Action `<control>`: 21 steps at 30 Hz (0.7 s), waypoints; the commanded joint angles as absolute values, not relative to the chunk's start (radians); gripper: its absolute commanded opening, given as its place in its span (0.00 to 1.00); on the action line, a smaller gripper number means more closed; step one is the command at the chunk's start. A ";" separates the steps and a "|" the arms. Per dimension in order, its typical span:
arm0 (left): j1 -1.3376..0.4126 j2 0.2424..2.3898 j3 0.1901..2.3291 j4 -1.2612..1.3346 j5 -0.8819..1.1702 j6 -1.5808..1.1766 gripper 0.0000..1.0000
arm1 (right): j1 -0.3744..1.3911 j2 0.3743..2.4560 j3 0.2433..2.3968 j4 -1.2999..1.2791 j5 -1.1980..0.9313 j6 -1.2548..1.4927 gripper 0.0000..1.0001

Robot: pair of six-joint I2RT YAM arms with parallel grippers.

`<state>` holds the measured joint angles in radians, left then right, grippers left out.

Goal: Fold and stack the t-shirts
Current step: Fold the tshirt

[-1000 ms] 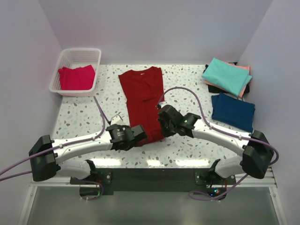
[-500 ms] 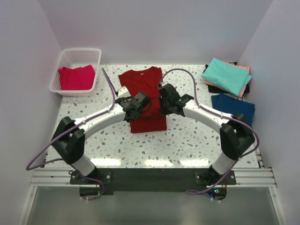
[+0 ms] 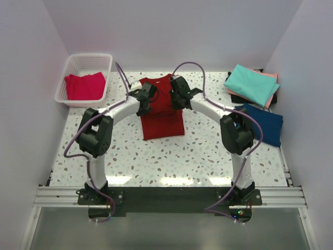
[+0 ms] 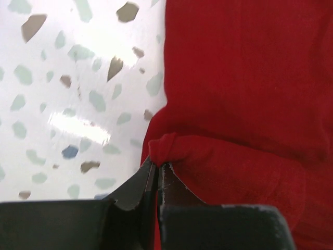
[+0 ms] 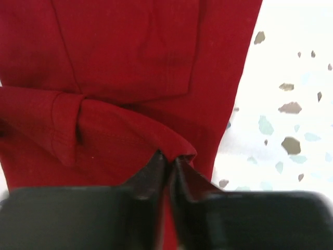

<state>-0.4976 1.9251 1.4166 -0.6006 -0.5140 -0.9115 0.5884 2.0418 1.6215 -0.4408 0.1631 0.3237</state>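
Note:
The dark red t-shirt (image 3: 162,119) lies mid-table, its near part doubled back to about its middle. My left gripper (image 3: 144,100) is shut on the left corner of the folded-over hem (image 4: 169,146), low over the cloth near the shirt's middle. My right gripper (image 3: 176,97) pinches the right corner of that hem (image 5: 177,146), its jaws nearly together with cloth between the tips. In the left wrist view my left gripper (image 4: 157,165) sits at the shirt's left edge. In the right wrist view my right gripper (image 5: 169,159) sits near its right edge.
A white lattice basket (image 3: 88,55) at the back left holds a pinkish-red t-shirt (image 3: 83,87). At the back right a folded teal t-shirt (image 3: 251,83) lies on a salmon pink one (image 3: 271,78). A navy t-shirt (image 3: 260,122) lies just nearer. Both arms arch over the table's middle.
Both grippers have carried the shirt's near hem away from the table's front edge to about the shirt's middle, folding its near part over. Both arms now stretch far forward.

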 commanded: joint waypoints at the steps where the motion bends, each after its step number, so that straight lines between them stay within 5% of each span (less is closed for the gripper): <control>1: -0.440 1.989 1.514 -0.466 -0.453 -0.732 0.02 | 0.551 2.083 1.724 -0.430 0.190 0.336 0.28; 3: -0.425 2.003 1.535 -0.424 -0.451 -0.709 0.12 | 0.535 2.108 1.767 -0.417 0.199 0.345 0.45; 9: -0.391 1.945 1.513 -0.274 -0.442 -0.696 0.35 | 0.517 2.129 1.854 -0.407 0.238 0.342 0.50; 21: -0.394 1.908 1.528 -0.377 -0.322 -0.670 0.38 | 0.512 2.031 1.718 -0.457 0.153 0.304 0.50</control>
<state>-0.3939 1.9453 1.5013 -0.3019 -0.3878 -0.7105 0.5102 2.1262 1.7813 -0.4404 0.1837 0.3214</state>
